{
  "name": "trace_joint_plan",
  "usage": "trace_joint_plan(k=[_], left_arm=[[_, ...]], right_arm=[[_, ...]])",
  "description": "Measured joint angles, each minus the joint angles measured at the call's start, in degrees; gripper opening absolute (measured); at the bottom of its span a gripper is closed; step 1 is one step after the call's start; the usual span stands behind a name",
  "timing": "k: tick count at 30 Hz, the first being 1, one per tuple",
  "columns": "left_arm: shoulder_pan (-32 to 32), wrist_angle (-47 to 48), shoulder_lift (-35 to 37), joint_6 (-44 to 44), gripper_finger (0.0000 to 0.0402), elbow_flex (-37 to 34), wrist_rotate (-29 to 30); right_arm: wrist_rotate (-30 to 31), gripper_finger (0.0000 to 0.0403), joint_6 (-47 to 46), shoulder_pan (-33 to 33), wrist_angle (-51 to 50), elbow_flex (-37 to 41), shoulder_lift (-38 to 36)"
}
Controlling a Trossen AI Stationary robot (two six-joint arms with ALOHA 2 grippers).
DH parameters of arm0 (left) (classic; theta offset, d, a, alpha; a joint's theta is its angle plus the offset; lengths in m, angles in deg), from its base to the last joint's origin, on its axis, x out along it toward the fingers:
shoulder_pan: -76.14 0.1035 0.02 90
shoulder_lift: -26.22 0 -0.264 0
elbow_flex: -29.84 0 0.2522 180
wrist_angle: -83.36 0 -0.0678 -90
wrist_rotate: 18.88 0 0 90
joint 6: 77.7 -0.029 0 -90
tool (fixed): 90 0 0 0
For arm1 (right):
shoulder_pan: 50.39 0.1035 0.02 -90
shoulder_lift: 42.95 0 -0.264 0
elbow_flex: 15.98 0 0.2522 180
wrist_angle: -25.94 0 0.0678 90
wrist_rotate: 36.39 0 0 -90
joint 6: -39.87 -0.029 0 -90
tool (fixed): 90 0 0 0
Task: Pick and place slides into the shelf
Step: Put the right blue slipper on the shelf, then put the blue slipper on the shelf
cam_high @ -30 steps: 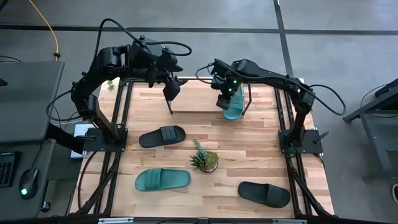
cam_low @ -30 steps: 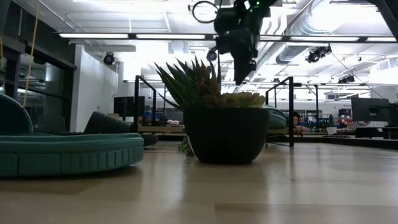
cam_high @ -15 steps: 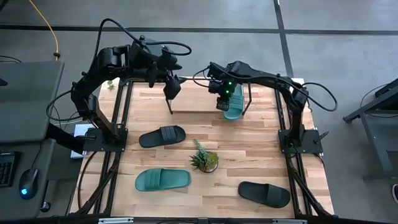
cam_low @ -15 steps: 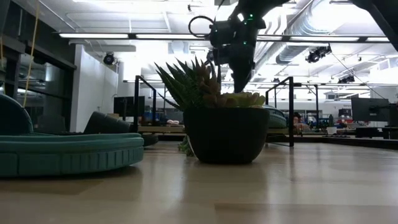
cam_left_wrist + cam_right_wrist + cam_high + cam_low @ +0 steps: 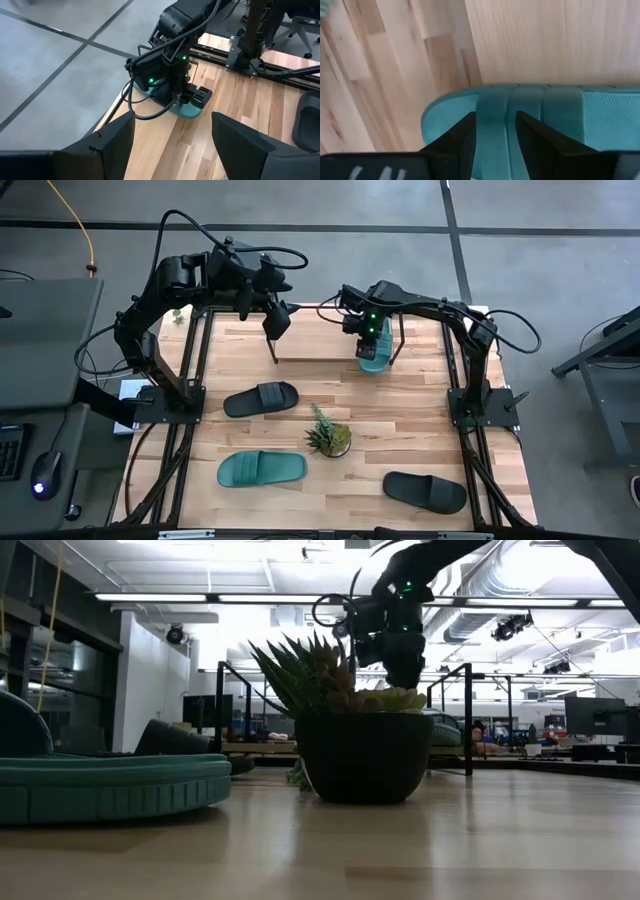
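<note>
One teal slide (image 5: 373, 360) is at the right end of the shelf (image 5: 320, 345), a light board between black bar frames, and its end sticks past the board's near edge. My right gripper (image 5: 367, 340) is right above it, part open over its strap. My left gripper (image 5: 277, 320) hovers open over the shelf's left end, holding nothing. On the tabletop lie a black slide (image 5: 261, 398), a second teal slide (image 5: 261, 469) and another black slide (image 5: 424, 491), each flat on its sole. My right gripper (image 5: 495, 117) comes from above, pointing down, onto the teal slide's wide strap (image 5: 492, 107) near the rounded end of the sole. A ridge of the strap shows in the gap between the two parted fingers (image 5: 455, 142). The slide is level; whether its sole rests on the board cannot be seen.
A small spiky potted plant (image 5: 328, 435) stands mid-table between the loose slides. It fills the middle of the low view and hides part of the shelf (image 5: 468, 715). The shelf's board left of the teal slide is bare. The black table frame (image 5: 190, 380) runs along both sides.
My right gripper has come down toward the shelf with the teal slide. It shifted a little toward the table's left and then back to the right. It has stayed part open over the strap. My left arm has kept still.
</note>
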Motion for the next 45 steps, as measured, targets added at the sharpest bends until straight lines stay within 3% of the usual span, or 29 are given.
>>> trace_joint_plan(k=[7, 14, 23, 30, 37, 45], left_arm=[[-0.01, 0.07, -0.01, -1.27, 0.0246, 0.00, 0.00], [0.01, 0.07, -0.01, -1.34, 0.0246, 0.00, 0.00], [0.01, 0.16, 0.00, -2.14, 0.0246, 0.00, 0.99], [0.01, 1.35, -0.01, -2.18, 0.0246, 0.00, 2.05], [0.01, 11.07, 1.59, -0.87, 0.0246, -0.01, 8.11], [0.01, 10.14, 6.71, 1.99, 0.0246, 0.00, 8.47]], right_arm=[[6.35, 0.0128, 0.30, -0.59, -4.77, -0.11, -0.15], [4.69, 0.0128, -1.54, -1.06, -5.39, -0.11, -0.32], [-15.76, 0.0128, -7.89, -1.03, 7.75, -0.11, -0.33], [-27.44, 0.0128, -12.44, 0.50, 15.49, -0.11, -0.37], [-33.27, 0.0128, -16.13, 1.23, 18.93, -0.11, -2.66], [-35.89, 0.0128, -24.99, 1.73, 28.55, -0.11, -7.41]])
